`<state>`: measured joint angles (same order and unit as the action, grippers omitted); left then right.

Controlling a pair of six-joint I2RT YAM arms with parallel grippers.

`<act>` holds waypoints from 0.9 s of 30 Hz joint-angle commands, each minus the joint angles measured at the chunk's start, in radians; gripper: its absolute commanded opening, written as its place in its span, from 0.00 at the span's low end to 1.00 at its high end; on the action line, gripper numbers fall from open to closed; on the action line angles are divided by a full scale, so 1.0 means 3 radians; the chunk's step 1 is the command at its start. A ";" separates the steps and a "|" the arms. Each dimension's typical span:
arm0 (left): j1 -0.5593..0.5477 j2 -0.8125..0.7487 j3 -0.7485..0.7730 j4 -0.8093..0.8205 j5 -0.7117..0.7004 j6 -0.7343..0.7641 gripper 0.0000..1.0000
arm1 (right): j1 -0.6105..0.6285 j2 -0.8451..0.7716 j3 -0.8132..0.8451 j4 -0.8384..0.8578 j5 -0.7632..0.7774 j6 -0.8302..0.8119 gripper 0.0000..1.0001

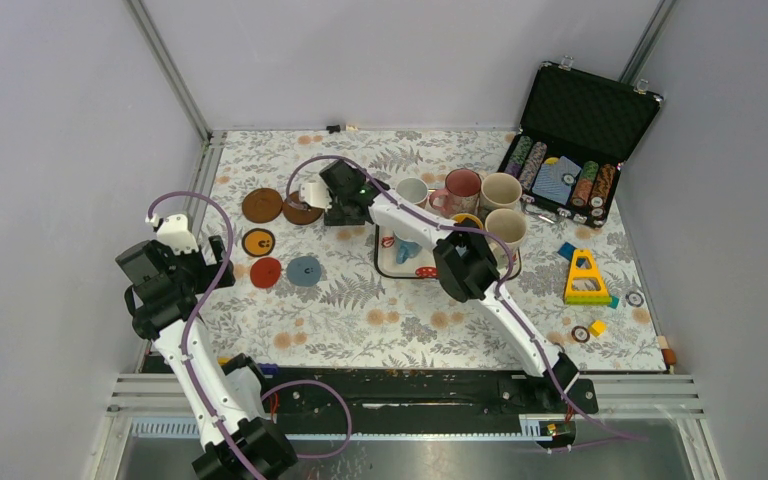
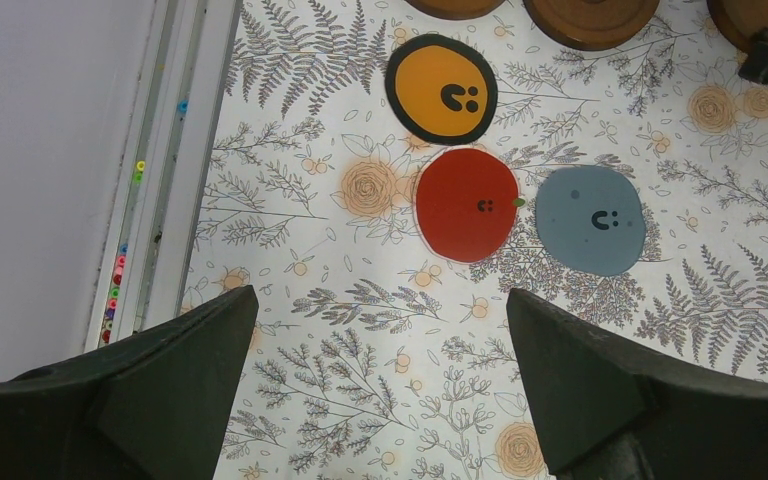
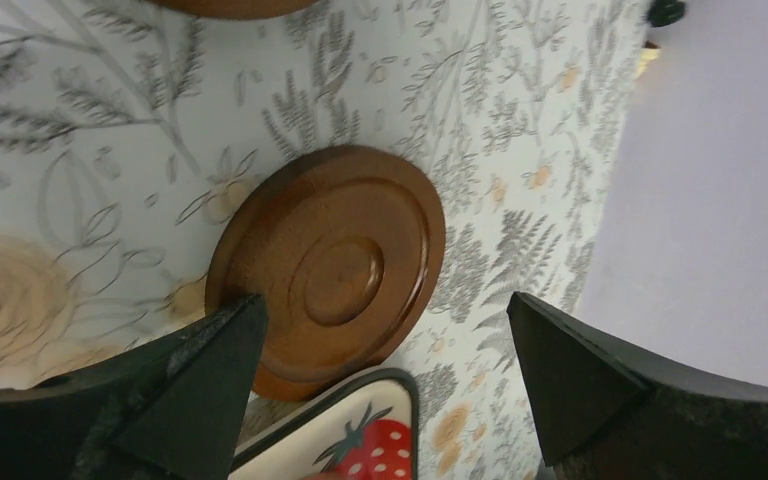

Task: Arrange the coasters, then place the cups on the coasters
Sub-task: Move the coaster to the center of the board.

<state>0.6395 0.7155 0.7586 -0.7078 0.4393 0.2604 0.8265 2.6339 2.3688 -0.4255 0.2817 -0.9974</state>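
Note:
Five coasters show on the floral cloth at the left: two dark brown [image 1: 262, 205] [image 1: 295, 213], black with an orange centre [image 1: 258, 242], red [image 1: 265, 272] and grey-blue [image 1: 304, 270]. My left gripper [image 1: 218, 268] [image 2: 380, 292] hangs open above bare cloth, just left of the red coaster [image 2: 467, 204] and the grey-blue coaster [image 2: 590, 220]. My right gripper [image 1: 306, 205] [image 3: 387, 297] is open over a brown coaster [image 3: 330, 260], gripping nothing. The cups cluster at the back centre: white [image 1: 412, 190], pink [image 1: 460, 190], two cream [image 1: 500, 190] [image 1: 506, 228], and a blue one [image 1: 467, 219] half hidden by my right arm.
A strawberry-print tray [image 1: 385, 268] [image 3: 400, 385] lies right beside the brown coaster. An open poker chip case [image 1: 570, 170] stands at the back right, and a yellow triangular toy [image 1: 585, 278] with small pieces lies right. A metal rail [image 2: 160, 180] runs along the left edge.

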 commanded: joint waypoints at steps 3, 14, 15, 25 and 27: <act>0.0043 -0.0036 -0.0002 0.0167 0.0104 -0.0013 0.98 | 0.0027 -0.0364 -0.0188 -0.0598 -0.0294 0.0202 1.00; 0.0090 -0.0034 0.0003 0.0166 0.0097 -0.0016 0.99 | 0.0031 -0.0170 0.0078 0.0081 0.0456 0.0447 1.00; 0.0095 -0.0034 0.0004 0.0166 0.0098 -0.0019 0.99 | 0.0032 -0.0119 0.0144 0.0080 0.0507 0.0400 1.00; 0.0111 0.0023 0.0016 0.0166 0.0106 -0.0024 0.98 | 0.0017 0.0112 0.0105 0.0247 0.0361 0.0374 1.00; 0.0113 0.0025 0.0014 0.0166 0.0101 -0.0020 0.98 | 0.0024 0.0124 0.0105 0.0248 0.0284 0.0401 1.00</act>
<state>0.6655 0.7174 0.7586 -0.7078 0.4393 0.2600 0.8291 2.6640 2.3760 -0.3668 0.4145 -0.8989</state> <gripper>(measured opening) 0.985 0.994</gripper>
